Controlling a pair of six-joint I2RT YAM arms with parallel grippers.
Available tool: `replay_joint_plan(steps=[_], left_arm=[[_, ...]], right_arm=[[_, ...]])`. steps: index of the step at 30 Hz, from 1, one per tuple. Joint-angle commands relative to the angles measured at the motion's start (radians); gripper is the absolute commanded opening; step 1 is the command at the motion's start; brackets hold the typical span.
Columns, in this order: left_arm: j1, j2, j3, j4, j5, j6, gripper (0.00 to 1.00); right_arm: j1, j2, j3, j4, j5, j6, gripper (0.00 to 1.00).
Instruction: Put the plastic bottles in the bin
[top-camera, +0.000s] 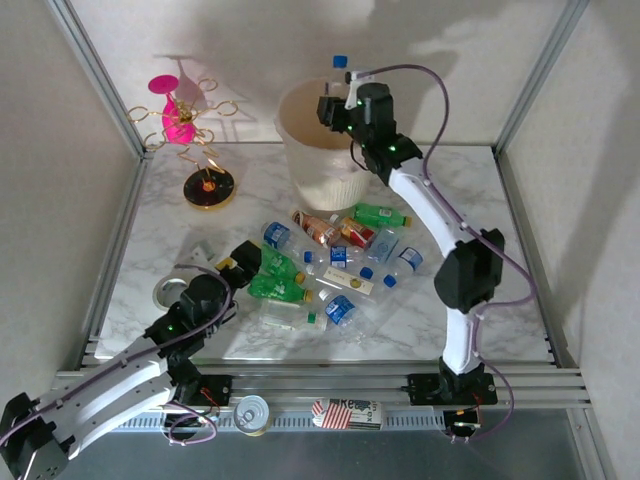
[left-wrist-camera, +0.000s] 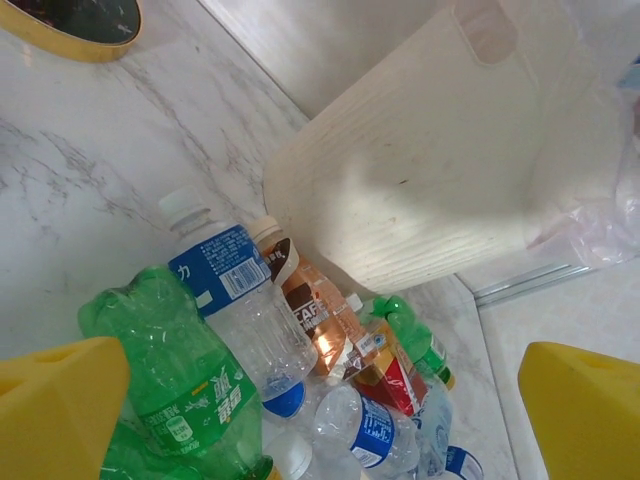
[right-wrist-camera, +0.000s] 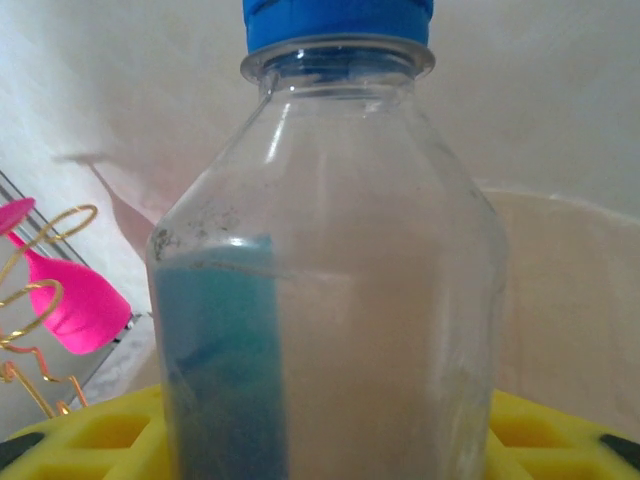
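Left claw (left-wrist-camera: 320, 400) spread wide, low over plastic bottles (top-camera: 330, 262) heaped mid-counter (top-camera: 515, 205). Brown-labelled bottle (left-wrist-camera: 318, 315) reads "CAF", rest cut off; other print too small to read. Right arm stretched far, right claw (top-camera: 337, 103) opening around blue-capped clear bottle (right-wrist-camera: 330, 280), upright above bin (top-camera: 315, 165).

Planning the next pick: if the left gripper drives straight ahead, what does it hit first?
Probably the white bin, beyond the green bottle; depth unclear, so green might touch first.
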Motion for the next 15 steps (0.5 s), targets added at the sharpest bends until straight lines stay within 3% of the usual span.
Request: replay_joint_plan(steps=[1,7,9,15], left_arm=[[0.01,-0.059,-0.028,-0.083,-0.046,-0.032,0.99],[0.012,-0.166,-0.037,-0.175,-0.074,-0.043,1.0],[0.012,-0.193,-0.038,-0.199,-0.08,-0.046,1.0],[0.011,-0.215,-0.041,-0.221,-0.081,-0.051,1.0]], right_arm=[[-0.005,0.08,0.13,-0.115,-0.045,-0.009,0.56],[-0.004,0.162,0.232,-0.152,-0.046,0.004,0.69],[-0.005,0.163,0.24,-0.143,-0.04,0.006,0.77],[-0.005,0.132,0.244,-0.132,-0.033,-0.007,0.88]])
